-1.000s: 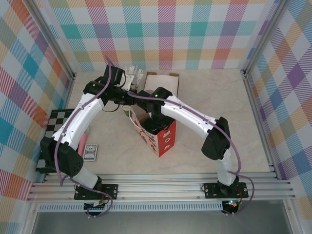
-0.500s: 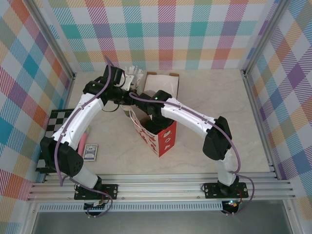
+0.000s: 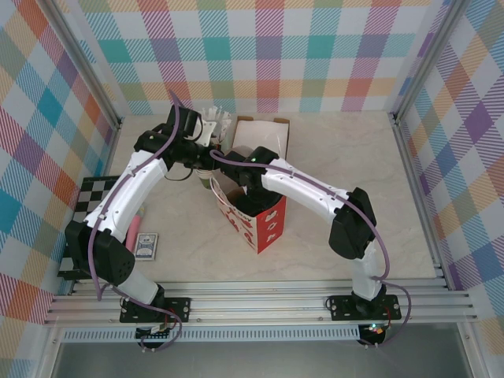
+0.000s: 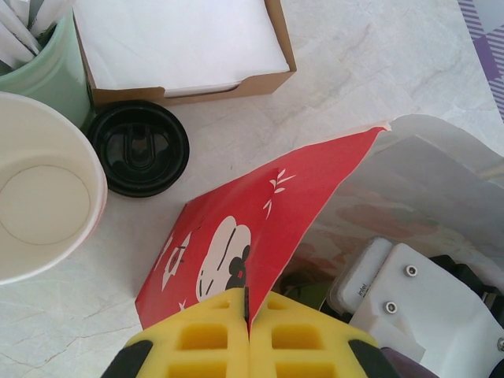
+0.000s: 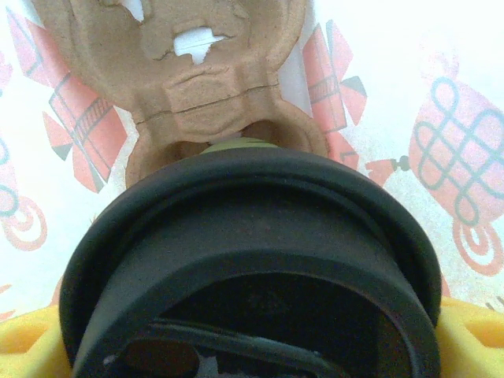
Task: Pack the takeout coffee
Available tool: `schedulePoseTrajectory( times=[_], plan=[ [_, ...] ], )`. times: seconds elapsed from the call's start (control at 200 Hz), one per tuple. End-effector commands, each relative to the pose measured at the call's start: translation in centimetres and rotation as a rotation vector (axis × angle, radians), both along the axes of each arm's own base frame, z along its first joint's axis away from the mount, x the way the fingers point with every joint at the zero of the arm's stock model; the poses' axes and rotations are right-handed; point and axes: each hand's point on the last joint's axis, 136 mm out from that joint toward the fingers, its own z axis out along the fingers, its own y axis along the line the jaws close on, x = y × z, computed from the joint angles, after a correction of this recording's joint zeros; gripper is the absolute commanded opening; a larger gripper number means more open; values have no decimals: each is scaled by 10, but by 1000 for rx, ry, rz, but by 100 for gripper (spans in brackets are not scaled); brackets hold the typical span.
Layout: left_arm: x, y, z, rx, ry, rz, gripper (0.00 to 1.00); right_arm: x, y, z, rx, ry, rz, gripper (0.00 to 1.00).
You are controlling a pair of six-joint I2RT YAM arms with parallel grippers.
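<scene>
The takeout coffee sits between my right gripper's yellow fingers (image 5: 22,346), its black lid (image 5: 252,236) close to the camera and a sliver of dark-green cup (image 5: 236,145) beyond it. My right gripper (image 5: 252,350) is shut on it inside the red patterned paper bag (image 3: 261,224), above a brown cardboard cup carrier (image 5: 206,79) at the bag's bottom. My left gripper (image 4: 250,303) is shut on the bag's red rim (image 4: 260,209), holding it apart. From above, the right wrist (image 3: 244,175) reaches into the bag's mouth.
Behind the bag stand a stack of cream cups (image 4: 39,197), a loose black lid (image 4: 140,148), a pale-green cup of packets (image 4: 49,75) and a cardboard box of napkins (image 4: 181,39). A checkerboard (image 3: 90,197) and a card deck (image 3: 146,246) lie at the left.
The right wrist has stayed over the bag's mouth. The left arm and the bag have stayed put.
</scene>
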Motion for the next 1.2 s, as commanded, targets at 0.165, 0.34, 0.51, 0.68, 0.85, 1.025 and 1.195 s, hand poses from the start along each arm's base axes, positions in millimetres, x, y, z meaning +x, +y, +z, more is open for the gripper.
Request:
schedulePoseTrajectory(
  times=[0.165,0.34,0.51,0.68,0.85,1.025,1.195],
  plan=[
    [-4,-1,3,-9,1,-28,0,0,-3,5,27,-18,15,58],
    [-5,-1,3,-8,-1,-27,0,-1,-4,2,30,-15,12,58],
    [-6,0,2,-5,3,-28,0,-2,-4,-1,32,-15,12,57],
    [-6,0,2,-6,3,-24,0,0,-2,0,47,-30,17,57],
    [-6,0,1,-6,6,-25,0,1,-1,1,60,-42,21,57],
    [-5,-1,0,-7,11,-25,0,0,-2,-5,54,-32,20,57],
    [-6,0,-1,-6,11,-27,0,-1,-1,-8,53,-22,22,57]
  ],
)
